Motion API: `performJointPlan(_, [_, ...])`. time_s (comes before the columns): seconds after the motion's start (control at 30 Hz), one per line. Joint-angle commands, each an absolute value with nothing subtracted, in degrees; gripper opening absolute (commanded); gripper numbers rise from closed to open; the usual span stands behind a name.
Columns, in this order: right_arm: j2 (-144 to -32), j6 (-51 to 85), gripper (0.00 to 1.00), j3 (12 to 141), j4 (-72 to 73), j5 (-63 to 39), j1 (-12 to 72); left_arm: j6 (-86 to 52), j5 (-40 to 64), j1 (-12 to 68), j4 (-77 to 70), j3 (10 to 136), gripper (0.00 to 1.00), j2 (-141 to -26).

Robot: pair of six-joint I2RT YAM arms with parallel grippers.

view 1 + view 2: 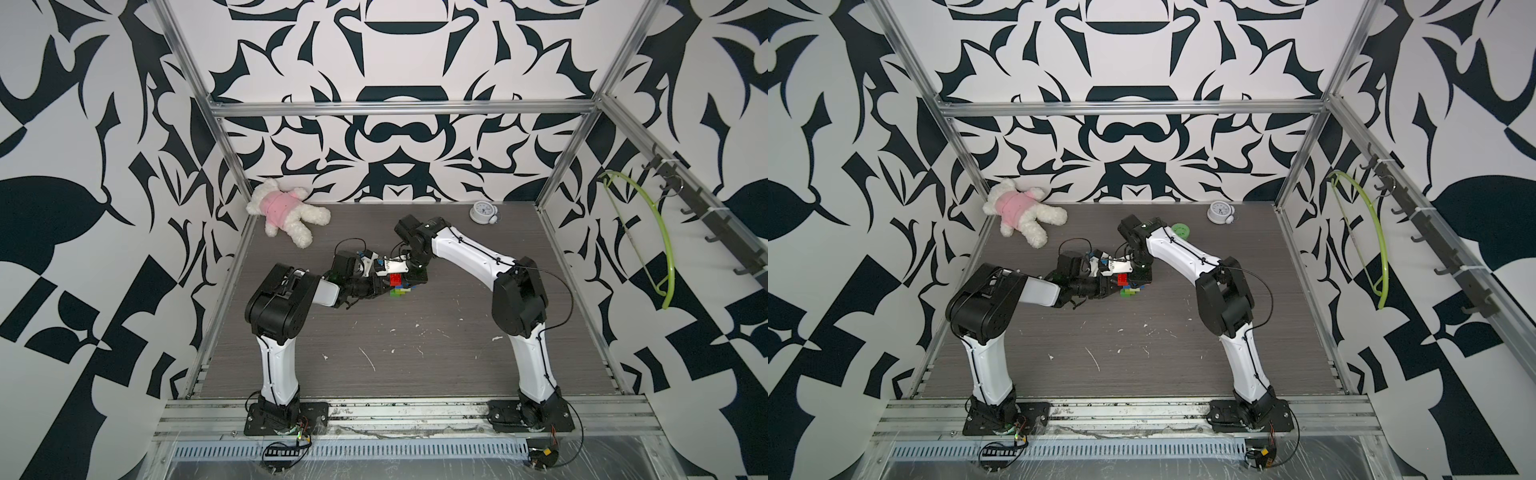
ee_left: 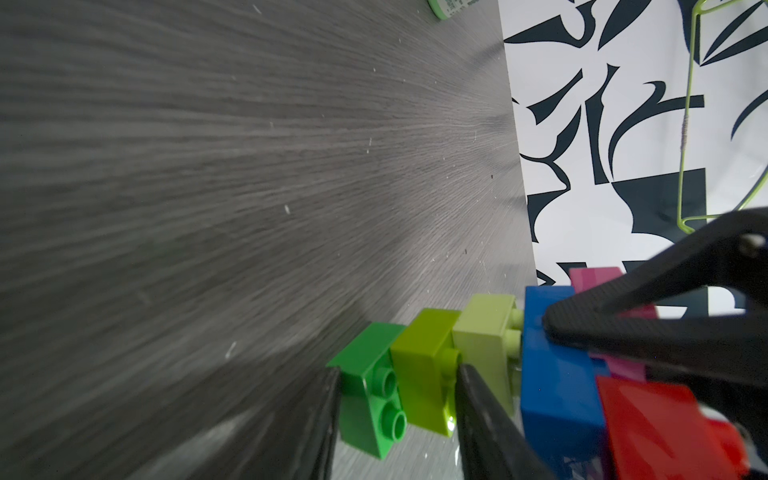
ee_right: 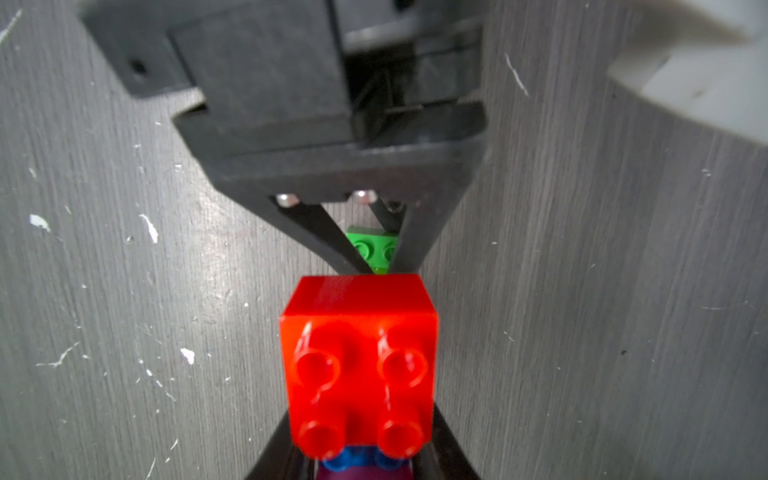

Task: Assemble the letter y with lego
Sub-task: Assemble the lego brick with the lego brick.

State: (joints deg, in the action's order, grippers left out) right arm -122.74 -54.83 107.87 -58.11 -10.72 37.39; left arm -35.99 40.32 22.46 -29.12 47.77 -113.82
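Lego letter y (image 1: 399,286) is sitting near the middle of the grey table (image 1: 415,353), caught between both grippers. In both top views its red brick (image 1: 1122,278) is lying toward the far side and its green end toward the near side. Whether it is touching the table I cannot tell.

The left gripper (image 2: 397,374) is closing narrowly on the stem, its fingers (image 2: 320,415) standing on either side of the green brick (image 2: 370,399) and the darker lime brick (image 2: 424,374). Beyond them the pale lime brick (image 2: 486,332) is meeting the blue brick (image 2: 557,382), with studs showing in the seam between the two. Two studs of the green brick are also lying bare.

The right gripper (image 1: 407,277) is pinching the forked end nearly shut. One finger is crossing the pink brick (image 2: 594,278), its tip pressing on the blue one.

The left arm is rising from the near left base, elbow bent, its forearm reaching low and rightward to the figure. The right arm is rising from the near right base, elbow high, its forearm stretching far and leftward, the wrist folding down onto the bricks.

A plush toy (image 1: 286,212) is lying at the far left, and a small clock (image 1: 482,212) is lying at the far right.
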Motion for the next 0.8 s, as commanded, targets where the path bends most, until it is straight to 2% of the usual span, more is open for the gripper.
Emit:
performJointPlan(0.0, [-122.60, -55.81, 0.22, 110.21, -60.42, -10.68, 37.71, -34.79, 24.83, 21.24, -7.07, 43.22, 0.47, -121.93])
performJointPlan(0.77, [-124.32, -56.05, 0.21, 110.21, -61.14, -8.77, 37.88, -34.80, 24.82, 21.27, -7.04, 43.24, 0.47, -121.97])
